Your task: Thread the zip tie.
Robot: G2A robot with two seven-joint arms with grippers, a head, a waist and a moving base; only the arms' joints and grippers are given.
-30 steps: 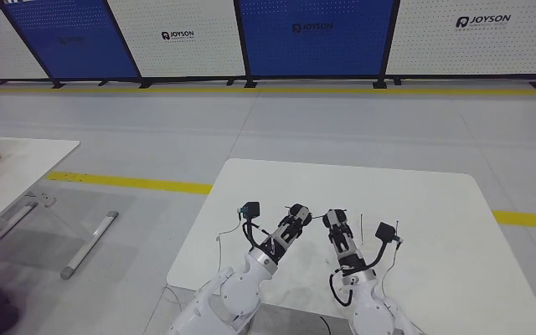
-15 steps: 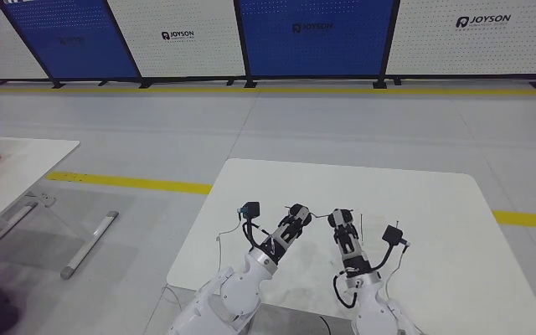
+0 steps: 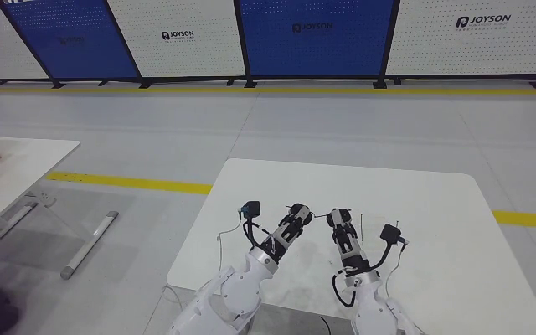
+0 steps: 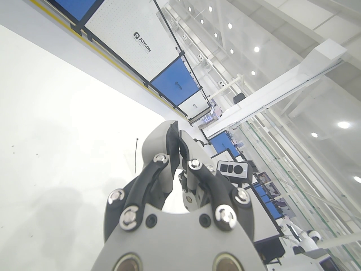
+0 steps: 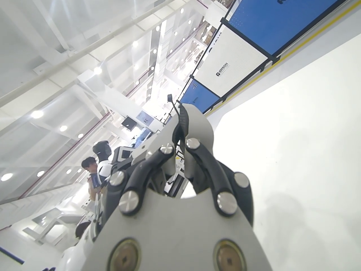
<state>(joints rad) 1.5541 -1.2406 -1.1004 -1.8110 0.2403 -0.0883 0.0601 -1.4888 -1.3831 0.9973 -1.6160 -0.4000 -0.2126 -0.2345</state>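
Right gripper (image 5: 182, 112) clamped on a black zip tie (image 5: 170, 97), its head protruding beyond the jaws; left gripper (image 4: 178, 132) closed just beside, contents indeterminate, both over the middle of the table.

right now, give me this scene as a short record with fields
right gripper: shut on held zip tie, its head sticking out past the fingertips
left gripper: shut, whether it pinches anything cannot be told
loose zip tie: lying flat on white table, no gripper touching it
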